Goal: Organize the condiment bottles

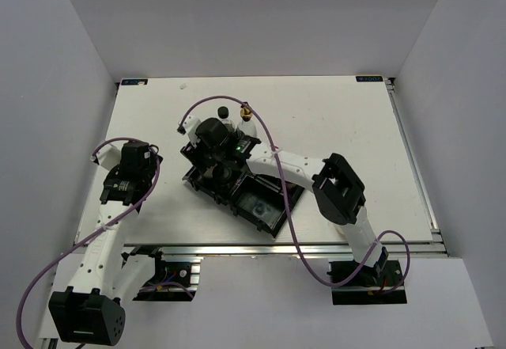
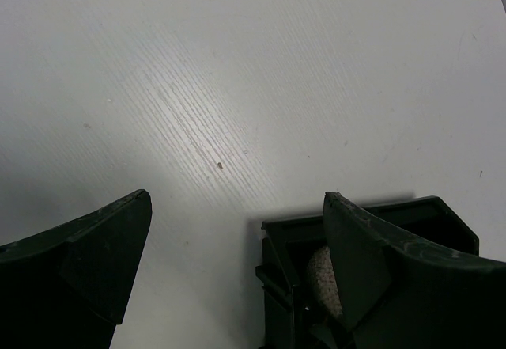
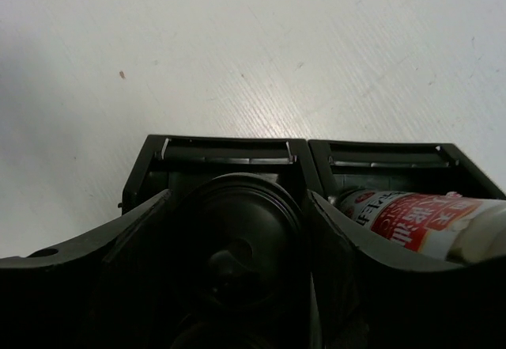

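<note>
The dark jar [image 3: 245, 230], flanked by the right end effector [image 3: 237, 195] (grip could not be told), was judged rigid, slick and breakable; its lid was favoured. The left end effector [image 2: 237, 196] was spread apart.

At twelve o'clock of the tray [image 1: 273, 224] stand a spouted bottle [image 1: 246, 115] and a capped bottle [image 1: 224, 112]. A labelled bottle [image 3: 419, 222] lies inside the tray.

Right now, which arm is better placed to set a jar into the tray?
Right. Its hand is closed on the dark jar, right at a compartment of the tray. The left hand hangs open over the table beside the tray, holding nothing.
</note>
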Tool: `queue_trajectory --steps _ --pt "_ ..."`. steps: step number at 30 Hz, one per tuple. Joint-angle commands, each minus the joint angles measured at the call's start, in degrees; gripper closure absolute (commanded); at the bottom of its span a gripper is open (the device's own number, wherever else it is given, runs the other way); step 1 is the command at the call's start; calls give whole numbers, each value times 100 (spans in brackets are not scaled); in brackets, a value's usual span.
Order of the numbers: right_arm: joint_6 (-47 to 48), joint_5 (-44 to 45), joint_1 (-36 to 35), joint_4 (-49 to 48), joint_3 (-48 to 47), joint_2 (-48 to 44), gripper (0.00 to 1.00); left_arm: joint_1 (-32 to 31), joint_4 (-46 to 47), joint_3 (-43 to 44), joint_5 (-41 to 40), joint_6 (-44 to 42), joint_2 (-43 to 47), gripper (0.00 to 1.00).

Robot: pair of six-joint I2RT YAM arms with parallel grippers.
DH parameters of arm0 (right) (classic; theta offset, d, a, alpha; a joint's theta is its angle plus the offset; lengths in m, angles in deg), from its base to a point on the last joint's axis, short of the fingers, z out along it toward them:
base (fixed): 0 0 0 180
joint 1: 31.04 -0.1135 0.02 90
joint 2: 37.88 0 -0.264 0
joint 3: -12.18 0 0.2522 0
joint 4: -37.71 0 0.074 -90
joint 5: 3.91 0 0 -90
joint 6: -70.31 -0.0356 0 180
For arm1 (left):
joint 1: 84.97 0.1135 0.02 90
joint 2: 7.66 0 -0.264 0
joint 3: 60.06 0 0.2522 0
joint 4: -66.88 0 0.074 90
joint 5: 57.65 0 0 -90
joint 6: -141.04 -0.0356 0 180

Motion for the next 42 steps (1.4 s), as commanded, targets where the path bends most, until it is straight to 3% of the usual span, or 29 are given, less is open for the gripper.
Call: queue_trajectory --steps 1,4,9,15,24,28,32,34,37,38,42 --pt "-110 -70 -9 -632 205 -119 89 36 90 -57 7 -9 45 2" --pt "-224 -71 -9 -790 460 -163 80 27 116 -74 25 -18 45 2" --pt "-269 -53 -9 -1001 733 -383 41 36 125 -75 34 -26 45 2" --pt "-287 -79 -9 -888 786 -699 22 28 81 -48 60 -26 54 2" --pt "-252 -614 -17 -729 733 -1691 11 36 46 -22 200 -140 80 2" --pt "-172 -730 -9 -624 794 -2410 11 27 37 83 446 -264 54 2" --pt "-426 812 61 -483 1496 -3395 11 27 81 171 735 -544 36 2" --pt "-1119 1237 228 -361 2339 -4244 11 28 81 215 859 -597 -25 2" --pt "-2119 2054 615 297 3453 -5544 11 27 125 224 1035 -677 -69 2" --pt "-2376 2735 668 587 3658 -5838 11 27 134 233 1070 -712 -70 2" --pt "-4071 3673 1036 3743 3967 -6508 11 27 212 181 1237 -747 44 2"
